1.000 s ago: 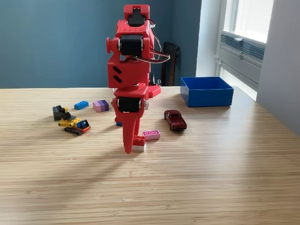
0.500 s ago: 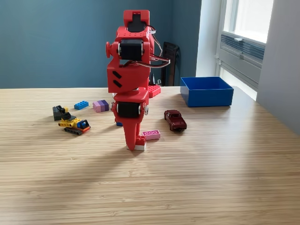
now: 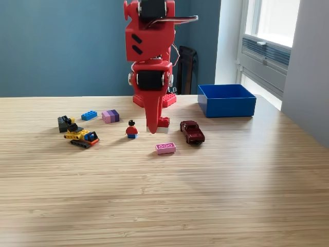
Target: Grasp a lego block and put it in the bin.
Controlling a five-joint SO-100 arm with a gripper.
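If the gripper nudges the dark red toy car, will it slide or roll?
Likely rolls: the toy car appears to sit on wheels on the smooth wooden table. A side-on push would probably skid it. It looks small and rigid, probably light, so it shouldn't deform.

Red arm stands tall at upper centre of the exterior view, its upper joints cut off by the top edge, wires looping out to the view's right. Wrist points straight down, and the gripper (image 3: 156,126) hangs mid-frame above the table, fingers tapering downward. Jaws are closed on a red-and-white lego block (image 3: 163,125) at the tip.
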